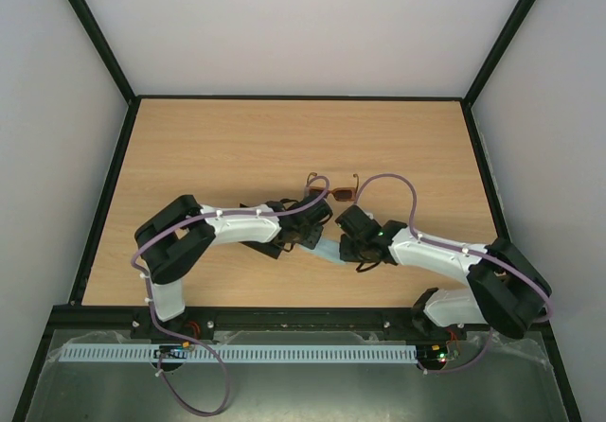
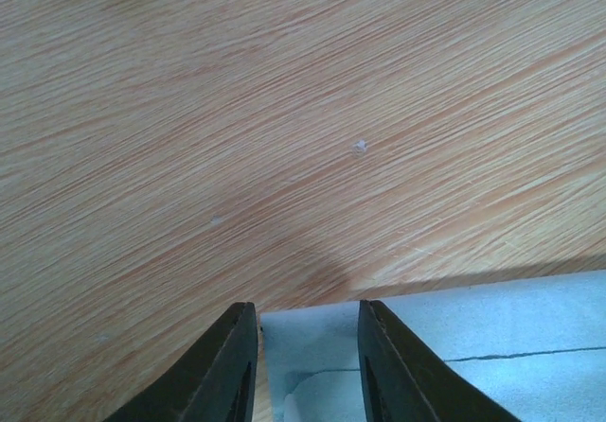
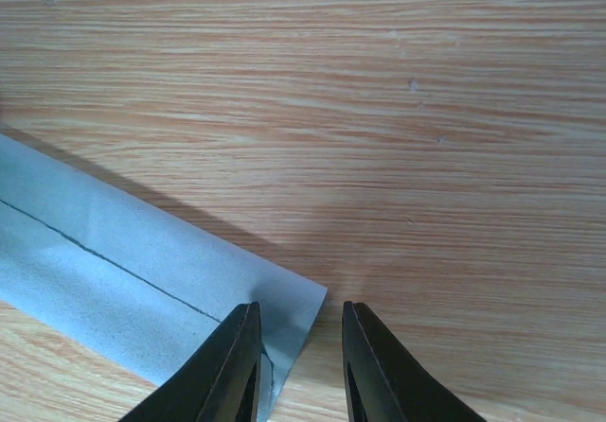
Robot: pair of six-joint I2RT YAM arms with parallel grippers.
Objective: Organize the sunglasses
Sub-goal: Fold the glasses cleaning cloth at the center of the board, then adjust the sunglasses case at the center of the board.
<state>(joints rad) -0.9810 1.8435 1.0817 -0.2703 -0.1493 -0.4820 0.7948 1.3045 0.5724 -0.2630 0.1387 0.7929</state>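
Sunglasses point(image 1: 333, 190): amber-framed pair lying on the wooden table point(image 1: 237, 148), near its middle, just beyond both grippers and touched by neither; the thin arms appear unfolded, pointing toward the far edge
Pale blue cloth point(image 1: 330, 252): stretched between the two wrists, nearer the bases than the sunglasses and apart from them; a thin dark line runs along it
Left gripper point(image 2: 308, 313): released, fingers parted with a clear gap; a folded corner of the cloth sits in that gap, and whether either pad touches it cannot be told
Right gripper point(image 3: 301, 313): also released, fingers parted; the other corner of the cloth reaches partly under its left finger point(image 3: 232, 365) and into the gap
Arms: both reach inward from their bases, wrists close together over the centre of the table
Shadow: a dark band falls on the wood along the cloth's far edge
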